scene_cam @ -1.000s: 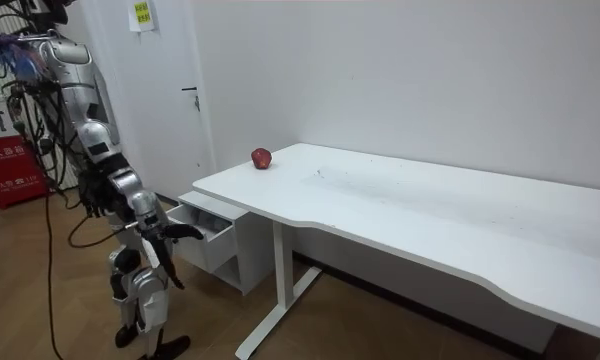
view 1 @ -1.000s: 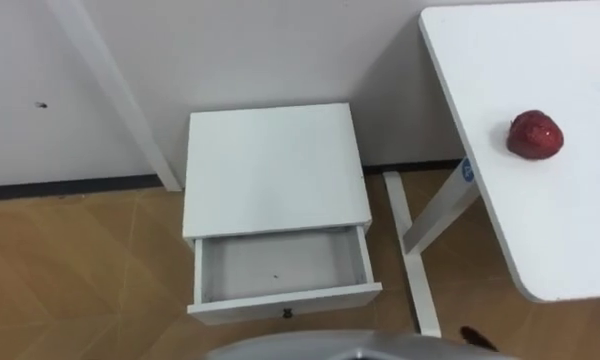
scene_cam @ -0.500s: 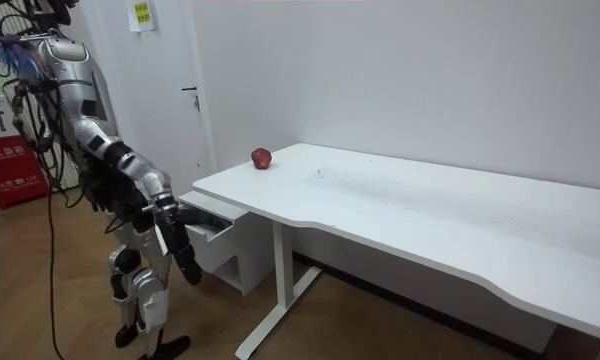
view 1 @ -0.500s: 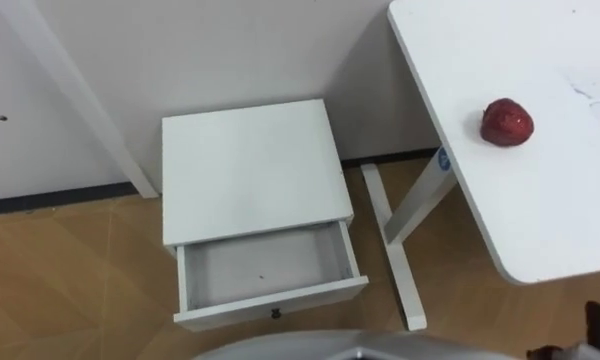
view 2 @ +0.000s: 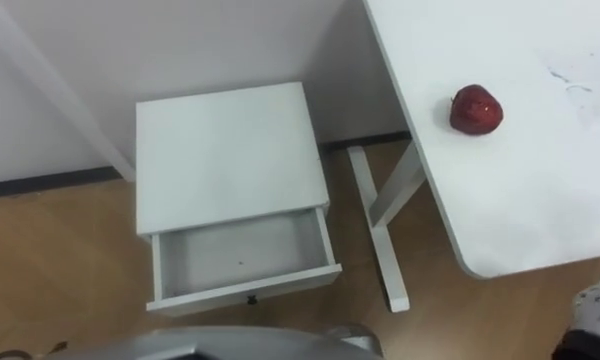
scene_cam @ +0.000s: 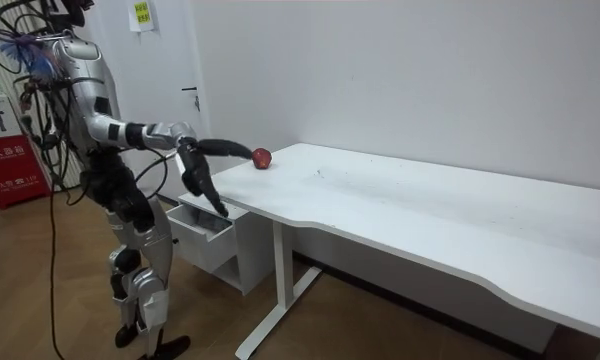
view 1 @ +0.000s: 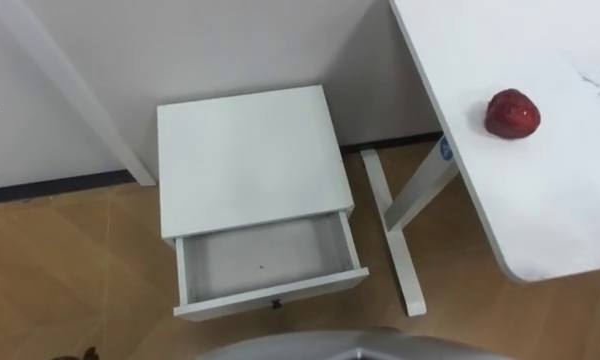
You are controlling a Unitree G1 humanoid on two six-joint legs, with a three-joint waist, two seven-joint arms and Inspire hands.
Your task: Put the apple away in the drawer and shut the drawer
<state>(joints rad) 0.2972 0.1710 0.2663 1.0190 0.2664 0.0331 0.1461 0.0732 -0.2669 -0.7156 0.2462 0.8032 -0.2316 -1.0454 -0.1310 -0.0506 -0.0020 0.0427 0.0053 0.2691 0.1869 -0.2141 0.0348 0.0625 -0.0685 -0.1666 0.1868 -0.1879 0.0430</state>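
Change: since half a second ago we see the right arm swung up from beside the drawer to just above table height and stretched toward the table. The apple, cabinet and drawer lie as before, and the slight shift in the eye views is the camera's own.
Right hand (scene_cam: 190, 152): in the room view it hangs off the table's end edge. Its dark fingers are straight and spread apart, clamped on nothing. One part points level at the apple, the rest slants down toward the table's front corner.
Apple (view 1: 511, 112): red, resting on the table (view 1: 565, 215) near the end edge that faces the cabinet, toward the wall-side corner. It is apart from the hand.
Cabinet (view 1: 245, 150): white, against the wall, just beside the table's end and its leg (view 1: 390, 225).
Drawer (view 1: 265, 262): pulled open toward the robot. A small dark knob (view 1: 275, 303) sits at the middle of its front.
Writing: there is a round blue sticker (view 1: 445, 150) under the table's end edge, a yellow label (scene_cam: 140, 14) high on the wall and a red sign (scene_cam: 8, 165) with white characters at the room view's left. We find all the print too small to read.
Robot: it stands on the wooden floor (view 1: 70, 260), facing the cabinet with the table on its right.
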